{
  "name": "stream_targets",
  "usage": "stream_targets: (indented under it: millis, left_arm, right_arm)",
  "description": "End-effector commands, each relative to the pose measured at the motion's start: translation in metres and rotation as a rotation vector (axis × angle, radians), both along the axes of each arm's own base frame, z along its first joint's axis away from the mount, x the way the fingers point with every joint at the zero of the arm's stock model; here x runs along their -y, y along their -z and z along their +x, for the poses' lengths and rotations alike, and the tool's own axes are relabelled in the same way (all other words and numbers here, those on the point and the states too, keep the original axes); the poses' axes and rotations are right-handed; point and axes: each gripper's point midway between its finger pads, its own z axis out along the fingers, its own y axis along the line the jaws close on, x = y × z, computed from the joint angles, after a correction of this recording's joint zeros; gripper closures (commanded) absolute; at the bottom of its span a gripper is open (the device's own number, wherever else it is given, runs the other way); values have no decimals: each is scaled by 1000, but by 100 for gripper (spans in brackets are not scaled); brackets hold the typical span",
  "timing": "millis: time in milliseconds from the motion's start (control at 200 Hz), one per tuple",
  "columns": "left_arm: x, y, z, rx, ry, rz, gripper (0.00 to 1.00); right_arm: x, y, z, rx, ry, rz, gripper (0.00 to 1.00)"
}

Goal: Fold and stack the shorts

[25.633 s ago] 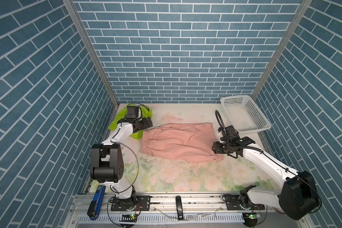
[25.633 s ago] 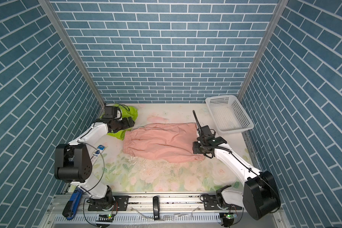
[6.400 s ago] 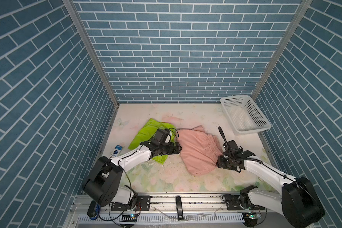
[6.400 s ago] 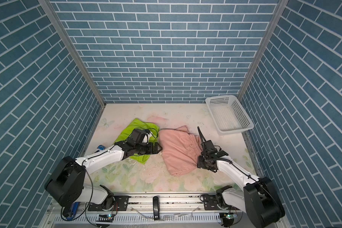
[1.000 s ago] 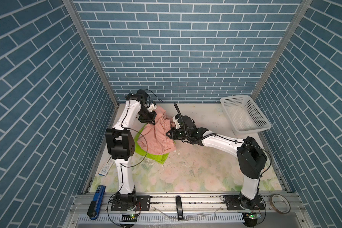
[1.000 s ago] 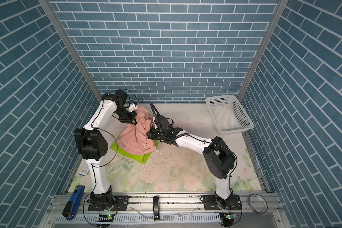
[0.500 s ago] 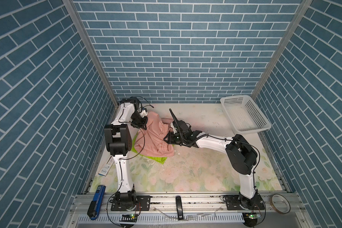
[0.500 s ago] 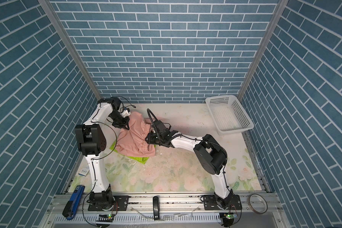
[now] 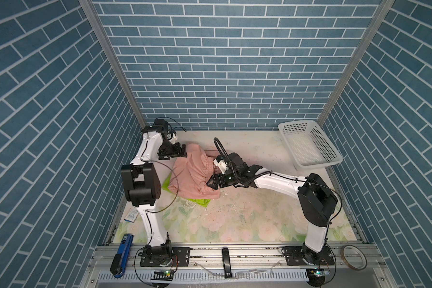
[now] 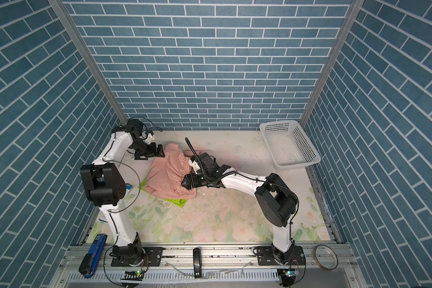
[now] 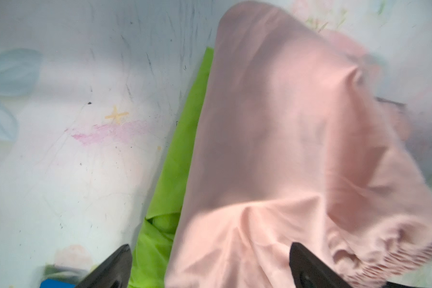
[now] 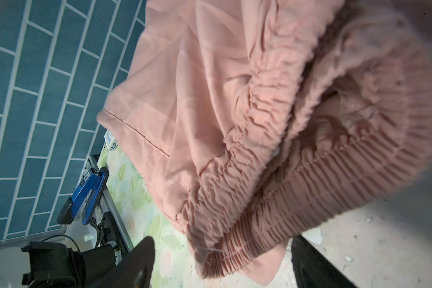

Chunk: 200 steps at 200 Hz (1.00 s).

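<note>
The pink shorts [image 9: 192, 172] are laid, rumpled, over the green shorts [image 9: 200, 201], of which only edges are seen, so that a stack is formed. The left gripper [image 9: 182, 152] at the far hem and the right gripper [image 9: 212, 181] at the waistband are both spread, with nothing pinched. Smoothing is judged needed.

White arms [image 9: 149, 147], black joints.
Boxy black motor housings [image 9: 141, 183], trailing black cables [image 9: 219, 147]; left gripper [image 11: 209, 245] and right gripper [image 12: 222, 238] are black, with pointed fingers [image 11: 115, 264].
</note>
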Motion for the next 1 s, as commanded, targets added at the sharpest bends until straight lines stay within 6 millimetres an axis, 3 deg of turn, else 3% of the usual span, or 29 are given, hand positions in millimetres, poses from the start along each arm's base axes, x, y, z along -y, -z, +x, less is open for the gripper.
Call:
stream_targets:
  millis: [0, 155, 385, 650, 840, 995]
  left_arm:
    - [3, -4, -19, 32, -104, -39, 0]
    - [12, 2, -49, 105, -189, -120, 0]
    - [22, 41, -101, 47, -256, -182, 0]
    - [10, 42, -134, 86, -346, -148, 0]
    - [3, 44, -143, 96, -403, -172, 0]
    - [-11, 59, -153, 60, -470, -187, 0]
  right_arm:
    - [9, 6, -8, 6, -50, -16, 12]
    - [5, 16, -5, -23, -66, 16, 11]
    - [-4, 15, -3, -24, -78, 118, 10]
    - [-7, 33, -1, -70, -60, 152, 13]
    - [-14, 27, 1, -70, -57, 196, 26]
    - [-19, 24, 2, -74, -64, 228, 48]
